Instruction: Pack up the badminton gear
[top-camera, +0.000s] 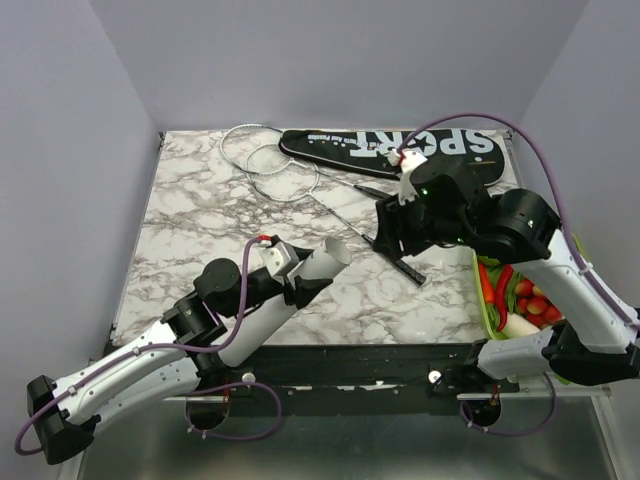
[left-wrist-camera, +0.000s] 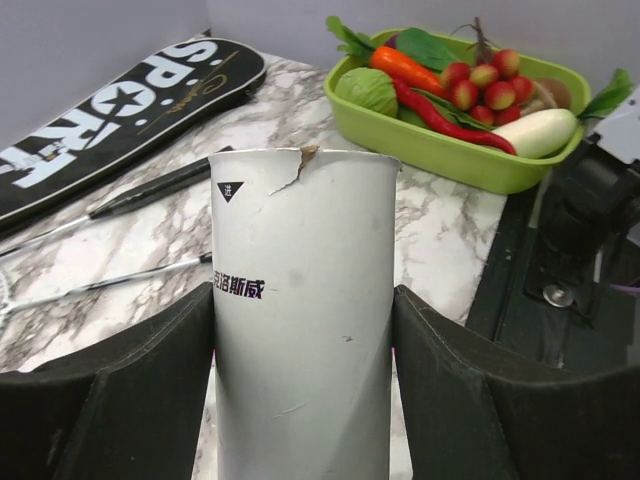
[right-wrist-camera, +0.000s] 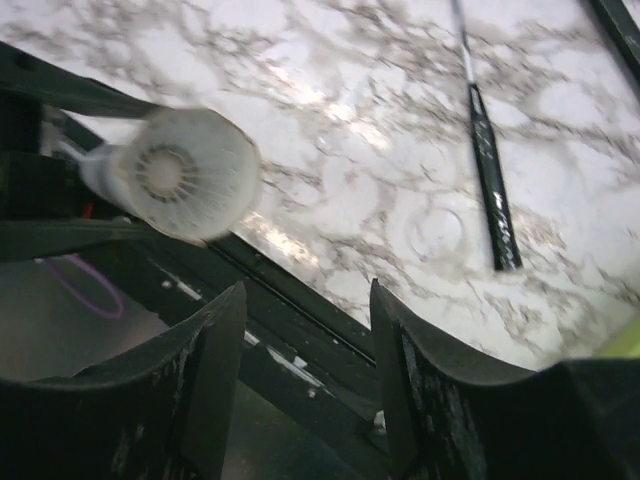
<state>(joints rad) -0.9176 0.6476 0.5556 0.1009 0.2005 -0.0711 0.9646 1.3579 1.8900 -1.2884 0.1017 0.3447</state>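
Observation:
The long black bag (top-camera: 400, 148) lettered SPORT lies at the back of the table, also seen in the left wrist view (left-wrist-camera: 110, 110). Two rackets lie beside it, their pale hoops (top-camera: 270, 160) overlapping at the back left. Their thin shafts run to black stems (top-camera: 395, 255) (left-wrist-camera: 150, 190) (right-wrist-camera: 490, 170). My left gripper (top-camera: 300, 275) (left-wrist-camera: 300, 300) is shut on a white cardboard tube (top-camera: 325, 262) (left-wrist-camera: 300, 320). The tube's mouth (right-wrist-camera: 190, 175) faces my right gripper and shows a shuttlecock inside. My right gripper (top-camera: 385, 240) (right-wrist-camera: 305, 300) hangs open and empty just right of the tube, above the stems.
A green basket (top-camera: 483, 305) (left-wrist-camera: 450, 160) of toy vegetables stands at the table's right front edge, under my right arm. The table's black front rail (right-wrist-camera: 300, 290) runs below my right gripper.

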